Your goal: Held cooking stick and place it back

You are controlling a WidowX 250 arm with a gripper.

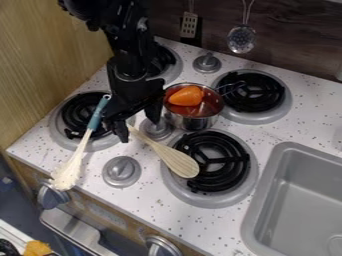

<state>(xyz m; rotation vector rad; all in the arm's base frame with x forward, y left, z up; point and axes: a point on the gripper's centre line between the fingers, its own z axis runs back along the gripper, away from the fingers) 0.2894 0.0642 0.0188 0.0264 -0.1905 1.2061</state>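
Note:
The black gripper (pixel 139 125) hangs left of the metal pot, with its two fingers apart and pointing down. A pale wooden spoon (pixel 175 160) has its handle's upper end between or just below the fingers; whether it touches them I cannot tell. Its broad head is over the left side of the front right burner. To the left, a second stick with a blue handle (pixel 95 120) and a whitish frayed end (pixel 65 175) slants across the front left burner to the counter's front edge. Its upper end is close beside the gripper.
A metal pot (pixel 192 123) holding an orange piece (pixel 186 96) stands right of the gripper. Nearby are the front right burner (pixel 235 161), back right burner (pixel 254 92) and grey knobs (pixel 121 171). A grey sink (pixel 297 195) is at the right, a wooden wall (pixel 50 60) at the left.

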